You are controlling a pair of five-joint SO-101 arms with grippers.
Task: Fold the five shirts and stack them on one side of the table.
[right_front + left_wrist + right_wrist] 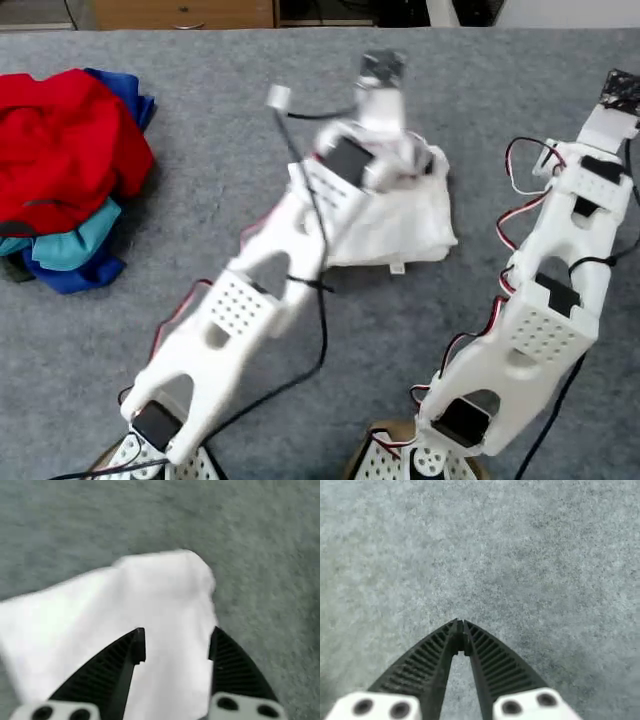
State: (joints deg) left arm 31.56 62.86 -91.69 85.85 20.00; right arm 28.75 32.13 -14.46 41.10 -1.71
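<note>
Left wrist view: left end effector (177,639) has its fingers apart, with nothing between them. Directly beneath sits the white shirt (125,625), and one rounded corner of the cloth runs out past the fingertips. Whether the tips touch the fabric I cannot tell. Beyond the cloth lies the grey, felt-like surface of the table (270,540).

Right wrist view: right end effector (460,626) has its fingers pressed together, tips meeting and holding nothing. It is over bare table (530,545).

High view: the left arm (240,300) runs diagonally from the near edge towards the middle of the table, its wrist over the white shirt (400,225). The shirt lies near the table centre as a compact, roughly rectangular bundle, partly covered by the arm. The right arm (550,300) stretches along the right side, well apart from the white shirt.

On the left side of the table (500,80) there is a loose, unfolded pile:
- red shirt (60,140) on top
- teal shirt (70,245) under it
- blue shirt (75,277) showing at the pile's near and far edges

The pile is well apart from both arms.
</note>
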